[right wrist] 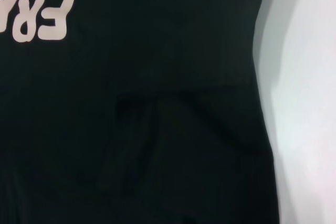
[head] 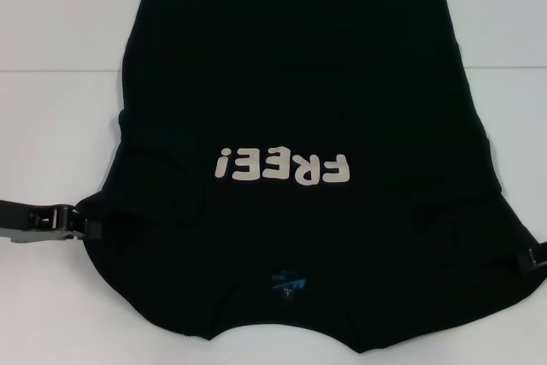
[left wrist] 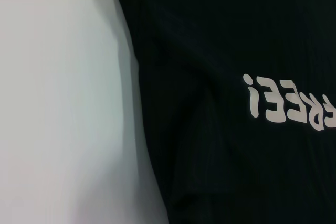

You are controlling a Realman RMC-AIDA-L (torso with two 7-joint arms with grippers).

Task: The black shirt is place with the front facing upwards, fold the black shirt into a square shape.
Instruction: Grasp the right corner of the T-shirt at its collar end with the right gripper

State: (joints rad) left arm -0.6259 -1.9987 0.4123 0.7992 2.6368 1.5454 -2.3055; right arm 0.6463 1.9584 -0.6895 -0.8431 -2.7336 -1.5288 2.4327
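The black shirt [head: 291,83] lies flat on the white table [head: 51,108], front up. Its cream "FREE!" lettering [head: 284,166] reads upside down from my head view. The small blue neck label [head: 288,284] is at the near edge, and the hem is at the far side. My left gripper [head: 89,227] is at the shirt's near left edge, by the sleeve. My right gripper [head: 532,258] is at the near right edge. The left wrist view shows the shirt [left wrist: 220,156] with part of the lettering [left wrist: 273,100]. The right wrist view shows the shirt [right wrist: 157,129], the lettering [right wrist: 44,19] and a sleeve fold.
Bare white table shows beside the shirt in the left wrist view [left wrist: 52,103] and in the right wrist view [right wrist: 310,103]. A pale line crosses the table behind the shirt [head: 60,70]. The shirt's far hem reaches the top of the head view.
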